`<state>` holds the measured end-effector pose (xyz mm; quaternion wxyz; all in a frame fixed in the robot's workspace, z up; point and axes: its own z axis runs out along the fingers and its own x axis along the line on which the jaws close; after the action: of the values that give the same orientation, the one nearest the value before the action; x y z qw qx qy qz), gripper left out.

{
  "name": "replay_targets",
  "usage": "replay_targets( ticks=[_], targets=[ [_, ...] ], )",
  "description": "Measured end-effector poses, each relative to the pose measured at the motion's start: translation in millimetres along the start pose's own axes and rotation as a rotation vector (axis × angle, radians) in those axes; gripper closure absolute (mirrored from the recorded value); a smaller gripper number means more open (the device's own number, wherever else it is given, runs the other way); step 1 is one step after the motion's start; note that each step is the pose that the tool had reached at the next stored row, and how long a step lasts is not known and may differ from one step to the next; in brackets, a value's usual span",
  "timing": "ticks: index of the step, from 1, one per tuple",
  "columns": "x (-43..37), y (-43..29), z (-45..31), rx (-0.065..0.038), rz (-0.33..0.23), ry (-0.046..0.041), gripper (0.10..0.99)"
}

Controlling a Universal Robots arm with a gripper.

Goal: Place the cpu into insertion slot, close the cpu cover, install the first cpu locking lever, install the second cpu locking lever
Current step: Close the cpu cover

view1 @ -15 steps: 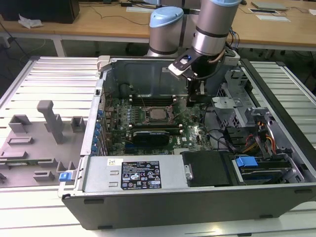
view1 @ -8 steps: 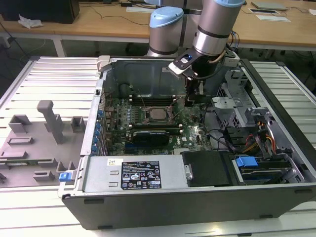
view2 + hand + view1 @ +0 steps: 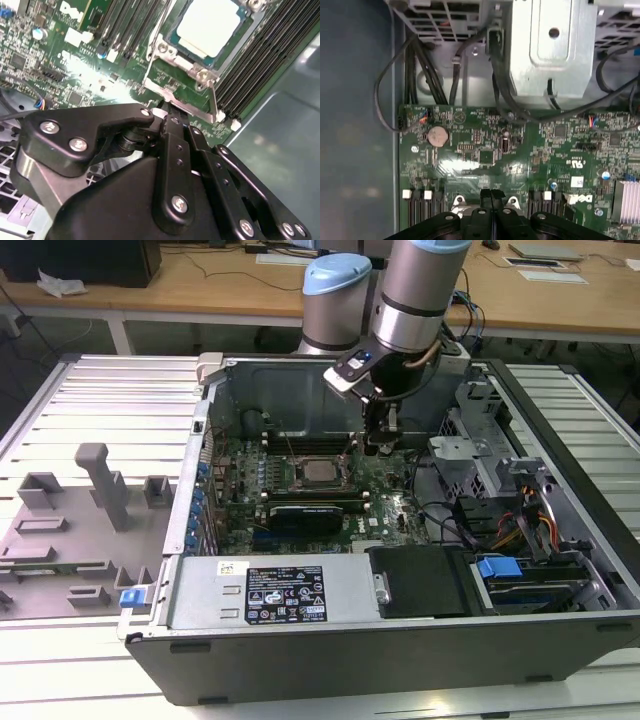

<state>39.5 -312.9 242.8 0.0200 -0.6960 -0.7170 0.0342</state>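
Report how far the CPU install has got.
Done: the cpu sits in the insertion slot. In hand: the gripper, jaws together, is at the edge of the cpu cover, which looks open. Left: closing it and both lever steps.

The cpu (image 3: 320,472) (image 3: 209,26), a small square chip with a pale silvery-tan top, is lying flat and face-up inside the insertion slot (image 3: 298,473), which is sitting in the green circuit board among long black card slots. The cpu cover (image 3: 186,61), a thin silvery frame, is swung open beside the socket, leaving the whole top of the chip showing. A locking lever (image 3: 214,100), a thin metal rod, is reaching out from one corner of the socket. A second locking lever (image 3: 156,35) is running beside another edge. Whether either is latched cannot be told.
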Motion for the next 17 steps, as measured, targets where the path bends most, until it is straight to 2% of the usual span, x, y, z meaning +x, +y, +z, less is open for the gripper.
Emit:
replay_targets(
  ticks=[6,7,10,11,13,15,16,17],
  targets=[
    [0.7,-18.5,1.4,-0.017,0.000,0.0002,0.980],
    [0.9,-24.8,1.9,-0.022,0.000,0.0000,0.980],
    [1.1,-30.2,2.3,-0.024,0.001,0.0000,0.980],
    [1.3,-33.1,2.5,-0.029,0.001,-0.0002,0.980],
    [1.4,-37.4,3.3,-0.046,0.001,-0.0004,0.980],
    [1.6,-45.4,5.1,-0.074,0.002,-0.0016,0.980],
    [1.8,-49.8,6.5,-0.084,0.002,-0.0020,0.980],
    [1.7,-52.5,7.4,-0.087,0.002,-0.0024,0.980]
  ],
)
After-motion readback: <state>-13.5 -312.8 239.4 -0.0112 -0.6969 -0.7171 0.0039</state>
